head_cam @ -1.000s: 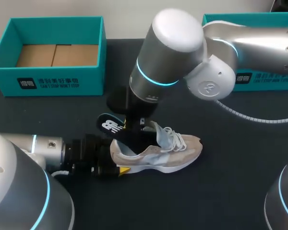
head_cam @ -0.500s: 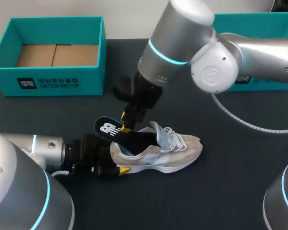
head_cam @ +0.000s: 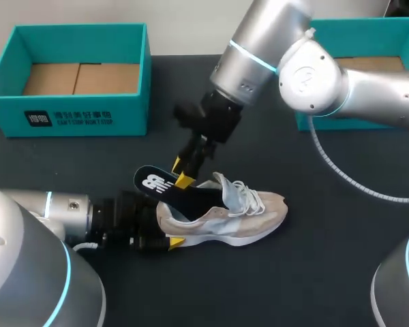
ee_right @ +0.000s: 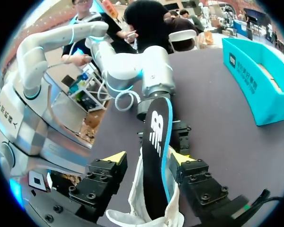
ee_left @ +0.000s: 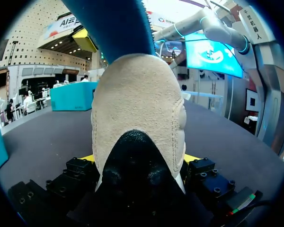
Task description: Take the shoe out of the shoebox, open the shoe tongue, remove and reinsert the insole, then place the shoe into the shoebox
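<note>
Left claw (ee_left: 138, 161) is pinching the heel of the beige suede sneaker (head_cam: 240, 218); right claw (head_cam: 182, 172), spread, is straddling the black insole (head_cam: 157, 182).

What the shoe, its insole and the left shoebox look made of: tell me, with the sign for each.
The shoe: upper looks like beige suede, matte and napped at the heel in the left wrist view; white sole, probably foam or rubber.
The insole: smooth black top, blue edge, likely foam, unsure.
The shoebox: cardboard, teal printed outside, bare brown board as its floor.

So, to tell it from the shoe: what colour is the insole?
The insole is black, blue-edged; right wrist view.
</note>
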`<state>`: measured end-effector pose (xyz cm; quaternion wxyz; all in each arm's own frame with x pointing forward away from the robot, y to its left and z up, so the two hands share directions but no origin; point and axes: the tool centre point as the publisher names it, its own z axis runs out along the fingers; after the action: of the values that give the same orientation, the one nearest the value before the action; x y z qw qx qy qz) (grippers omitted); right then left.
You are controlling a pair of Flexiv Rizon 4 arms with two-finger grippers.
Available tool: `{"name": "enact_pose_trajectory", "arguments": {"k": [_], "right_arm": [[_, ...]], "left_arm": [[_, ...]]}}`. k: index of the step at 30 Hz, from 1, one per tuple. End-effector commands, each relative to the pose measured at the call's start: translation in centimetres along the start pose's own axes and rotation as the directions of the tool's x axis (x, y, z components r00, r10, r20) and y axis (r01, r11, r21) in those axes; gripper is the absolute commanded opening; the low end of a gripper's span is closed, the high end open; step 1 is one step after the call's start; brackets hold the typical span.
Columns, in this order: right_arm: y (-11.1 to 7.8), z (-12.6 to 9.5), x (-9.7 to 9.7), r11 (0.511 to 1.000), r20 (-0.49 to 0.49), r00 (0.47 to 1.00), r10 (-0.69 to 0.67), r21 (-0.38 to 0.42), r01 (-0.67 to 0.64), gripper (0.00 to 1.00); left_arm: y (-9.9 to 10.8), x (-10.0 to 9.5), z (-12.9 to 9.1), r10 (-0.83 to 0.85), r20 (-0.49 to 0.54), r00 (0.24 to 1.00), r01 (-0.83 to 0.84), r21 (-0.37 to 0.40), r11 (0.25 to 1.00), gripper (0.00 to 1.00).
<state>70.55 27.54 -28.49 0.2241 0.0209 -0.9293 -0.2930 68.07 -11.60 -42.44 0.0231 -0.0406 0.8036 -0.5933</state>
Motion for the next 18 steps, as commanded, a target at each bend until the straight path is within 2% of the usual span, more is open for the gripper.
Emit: {"name": "enact_pose_trajectory", "arguments": {"k": [1,4,5,7,8,15,18], "right_arm": [[0.0,1.2,-0.7,1.0,-0.042,0.999,0.005,-0.017,-0.006,0.68],[-0.2,1.6,-0.8,1.0,-0.058,0.998,0.016,-0.017,-0.017,0.65],[-0.3,1.8,-0.7,1.0,-0.077,0.997,0.015,-0.016,-0.017,0.59],[-0.3,2.2,-0.5,1.0,-0.108,0.994,0.013,-0.015,-0.015,0.56],[-0.2,2.5,-0.2,1.0,-0.131,0.991,0.007,-0.015,-0.009,0.49],[-0.1,3.3,-0.1,1.0,-0.173,0.985,-0.004,-0.014,0.002,0.49],[0.0,3.7,-0.3,1.0,-0.179,0.984,-0.006,-0.011,0.004,0.46]], "left_arm": [[0.2,0.0,0.2,0.0,0.002,1.0,0.0,-0.003,1.0,0.0],[0.2,0.0,0.2,0.0,0.002,1.0,0.0,-0.003,1.0,0.0],[0.2,0.0,0.2,0.0,0.002,1.0,0.0,-0.003,1.0,0.0],[0.2,0.0,0.2,0.0,0.002,1.0,0.0,-0.003,1.0,0.0],[0.2,0.0,0.2,0.0,0.002,1.0,0.0,-0.003,1.0,0.0],[0.2,0.0,0.2,0.0,0.002,1.0,0.0,-0.003,1.0,0.0],[0.2,0.0,0.2,0.0,0.002,1.0,0.0,-0.003,1.0,0.0]]}}
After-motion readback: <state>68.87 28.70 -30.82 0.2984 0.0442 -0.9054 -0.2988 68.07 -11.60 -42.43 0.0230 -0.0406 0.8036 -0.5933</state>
